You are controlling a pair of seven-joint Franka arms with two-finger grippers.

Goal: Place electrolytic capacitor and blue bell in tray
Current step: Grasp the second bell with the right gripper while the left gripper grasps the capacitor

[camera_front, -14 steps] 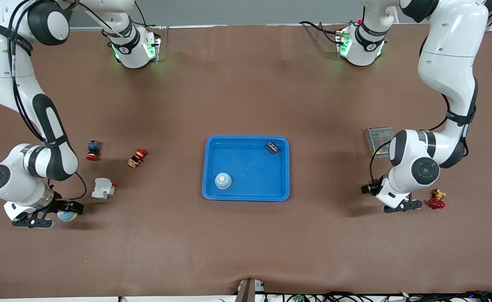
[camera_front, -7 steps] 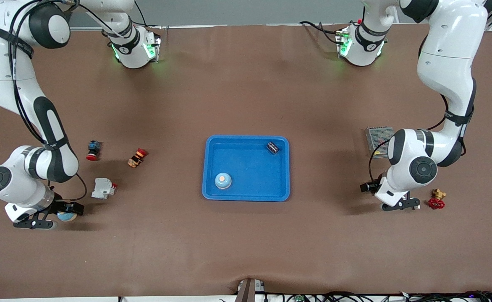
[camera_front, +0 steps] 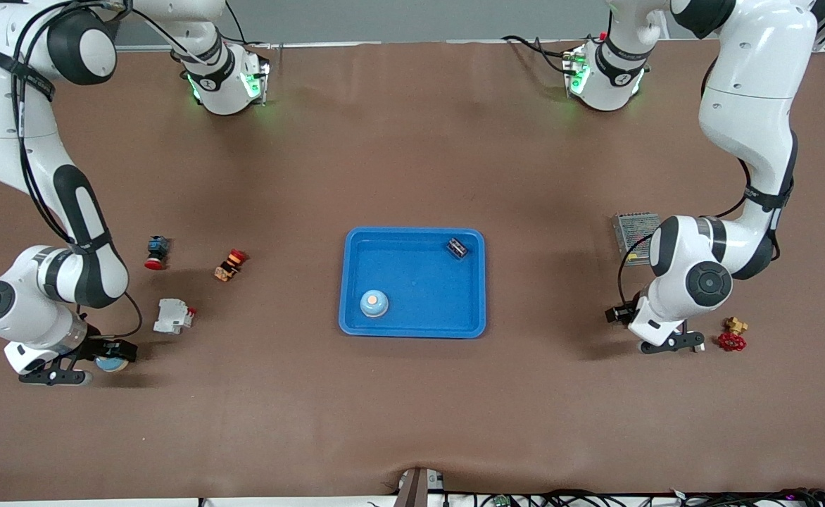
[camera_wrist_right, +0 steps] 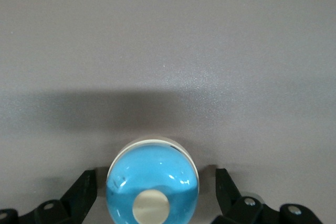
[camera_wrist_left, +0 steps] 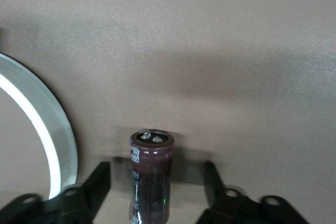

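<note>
I am holding my left gripper [camera_front: 668, 344] released astride the upright electrolytic capacitor [camera_wrist_left: 151, 174] and my right gripper [camera_front: 57, 373] released astride the blue bell [camera_wrist_right: 153, 182], both resting on the table [camera_front: 412, 422] ungrasped, with the tray [camera_front: 412, 333] lying well apart from either gripper.

Nothing here reads cleanly. The electrolytic capacitor [camera_wrist_left: 151, 179], standing upright in the left wrist view, carries white printing down its dark maroon sleeve. This is possibly a rating, but the characters are too blurred to make out.

In the front view, the right arm's white wrist end and the left arm's white wrist end each bear a small dark mark, and neither can be read as a letter or number. A short line of tiny lettering runs along the left arm's forearm band [camera_front: 756, 190] — illegible.

The small dark part [camera_front: 457, 247] in the tray [camera_front: 412, 331] shows pale flecks on top, nothing readable.
</note>
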